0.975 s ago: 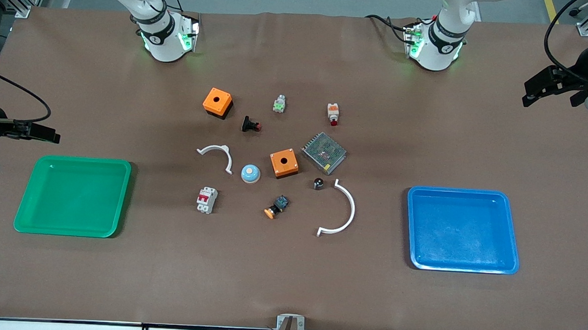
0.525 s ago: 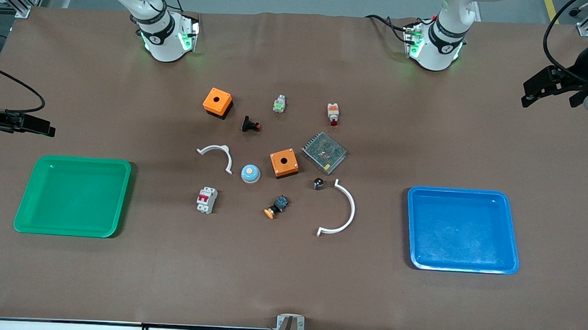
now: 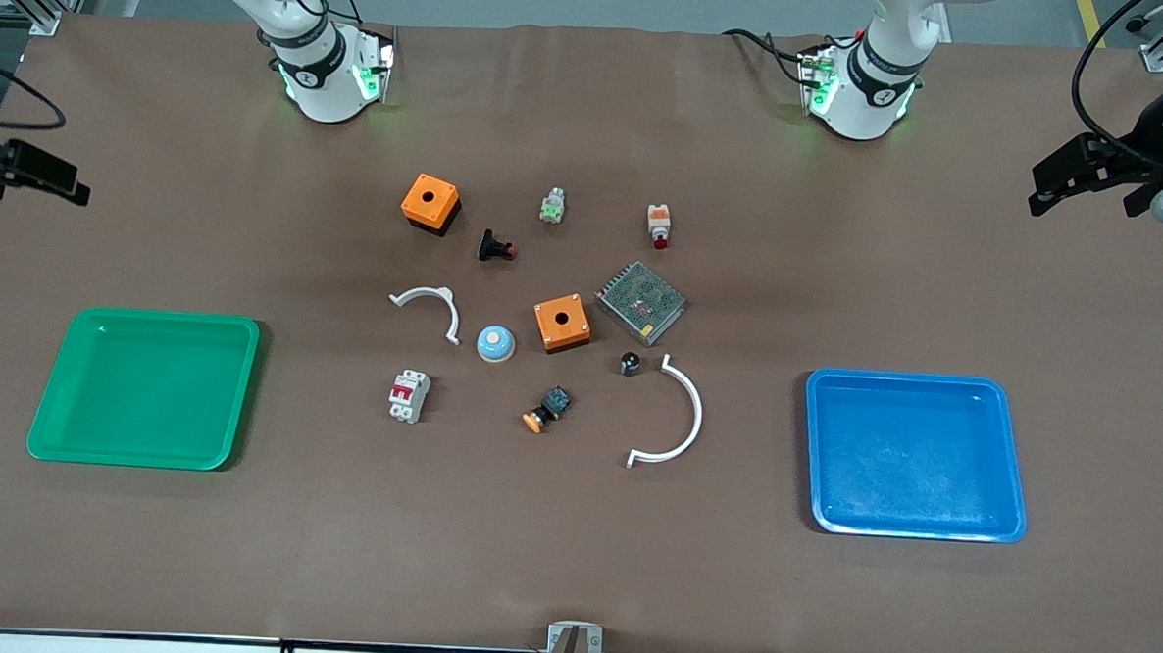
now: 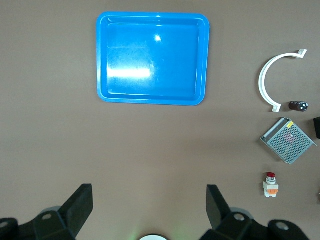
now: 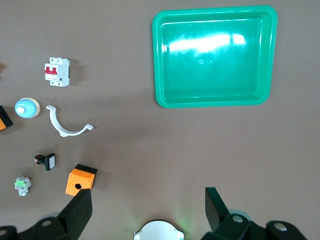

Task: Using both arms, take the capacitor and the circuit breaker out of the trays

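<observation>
— The capacitor, where is it?
— On the brown worktop, among the scattered parts, just beside one tip of the larger white arc and nearer the front camera than the mesh-topped metal box. From the left wrist it is a dark speck, hard to read.
— And the breaker?
— Lying apart, red toggle up, between the green tray and the orange-capped button; the right wrist sees it too.
— The arms?
— Both held high at the worktop's ends. The left gripper is spread wide and empty, near the blue tray. The right gripper is likewise wide apart, holding nothing, partly cut off at the front view's edge.
</observation>
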Controlling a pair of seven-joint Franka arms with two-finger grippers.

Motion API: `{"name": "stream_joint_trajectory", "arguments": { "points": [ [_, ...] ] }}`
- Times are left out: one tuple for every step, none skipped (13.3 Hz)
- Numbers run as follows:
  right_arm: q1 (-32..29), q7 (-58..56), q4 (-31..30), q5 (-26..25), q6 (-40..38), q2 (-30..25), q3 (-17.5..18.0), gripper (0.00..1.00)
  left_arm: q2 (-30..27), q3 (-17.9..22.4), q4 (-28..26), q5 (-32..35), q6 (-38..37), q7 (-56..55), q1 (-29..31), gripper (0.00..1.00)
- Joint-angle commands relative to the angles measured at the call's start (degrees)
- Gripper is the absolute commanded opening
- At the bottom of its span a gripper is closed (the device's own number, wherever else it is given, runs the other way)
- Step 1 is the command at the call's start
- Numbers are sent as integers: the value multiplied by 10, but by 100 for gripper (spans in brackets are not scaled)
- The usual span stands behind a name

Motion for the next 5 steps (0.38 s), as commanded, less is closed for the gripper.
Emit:
{"name": "stream_joint_trajectory", "arguments": {
  "points": [
    [-4,-8,-40,-7,0,-51,3,100,9,-2,15,-3,-1,7,0,100],
    [-4,-8,-48,-7,0,-56,4,100,9,-3,16,-2,-1,8,0,100],
    [-3,-8,-58,-7,4,-64,5,100,9,-3,15,-2,-1,8,0,100],
    [-2,-8,-61,-7,6,-66,5,100,9,-3,15,-2,-1,8,0,100],
    [2,-8,-61,-7,7,-66,5,100,9,-3,16,-2,-2,8,0,100]
  ]
}}
